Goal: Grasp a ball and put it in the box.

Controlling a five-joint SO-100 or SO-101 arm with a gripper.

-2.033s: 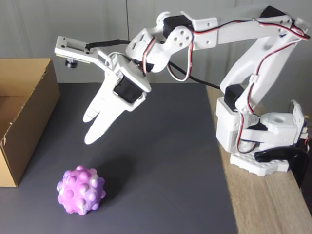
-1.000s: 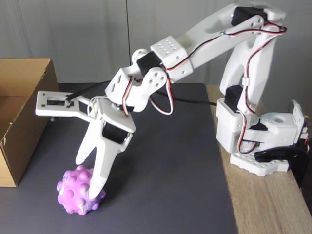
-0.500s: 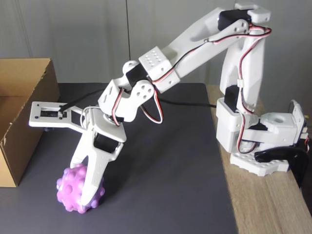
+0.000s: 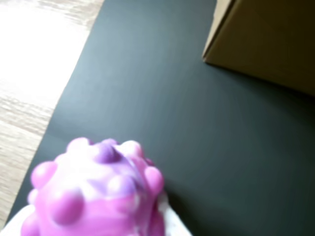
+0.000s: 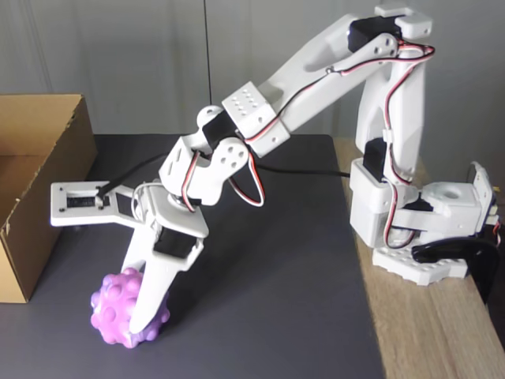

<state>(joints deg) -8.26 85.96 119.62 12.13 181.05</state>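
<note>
the ball [image 5: 128,309] sits on the dark mat [image 5: 268,260], near the front edge, with the box [image 5: 35,185] off to the left in the fixed view. the gripper [image 5: 138,316] is down on the ball with one white finger [image 5: 158,288] across its front. the fingers look squeezed on the ball, one on each side. the ball looks soft, light and squishy, and the bumps should help it not slip. holding it around the middle seems best. the wrist view shows the ball [image 4: 96,194] up close, and a corner of the box [image 4: 266,39] beyond it. the fixed view shows the whole arm [image 5: 316,87] and the open box top.
</note>
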